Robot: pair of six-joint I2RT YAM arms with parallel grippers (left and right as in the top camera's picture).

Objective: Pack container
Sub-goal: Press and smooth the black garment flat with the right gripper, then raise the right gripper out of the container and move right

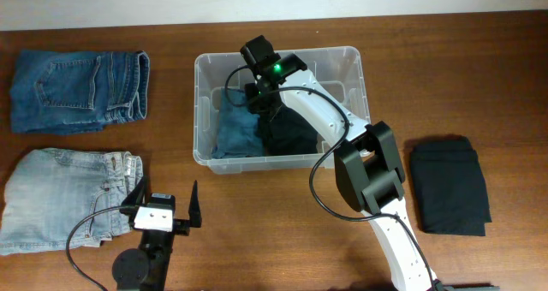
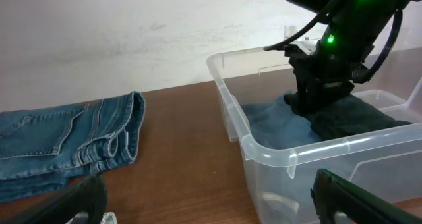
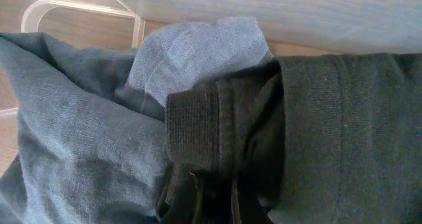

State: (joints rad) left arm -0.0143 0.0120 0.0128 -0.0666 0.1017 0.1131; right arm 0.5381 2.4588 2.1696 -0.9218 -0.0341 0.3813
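The clear plastic container (image 1: pixel 199 111) stands mid-table, and a blue-grey garment (image 1: pixel 235 133) lies in its left half beside a black garment (image 1: pixel 295 135). My right gripper (image 1: pixel 261 103) reaches down inside it, shut on a ribbed edge of the black garment (image 3: pixel 330 118). In the right wrist view that gripper (image 3: pixel 214 191) is pinched into the dark cloth, next to the blue-grey garment (image 3: pixel 72 132). My left gripper (image 1: pixel 165 204) stands open and empty above the table near the front edge. From there it faces the container (image 2: pixel 264 151) and the right gripper (image 2: pixel 316 95).
Folded dark blue jeans (image 1: pixel 79 90) lie at the back left. Light blue jeans (image 1: pixel 68 197) lie at the front left, just beside my left gripper. A folded black garment (image 1: pixel 449 184) sits right of the container. The right arm's cable loops in front of the container.
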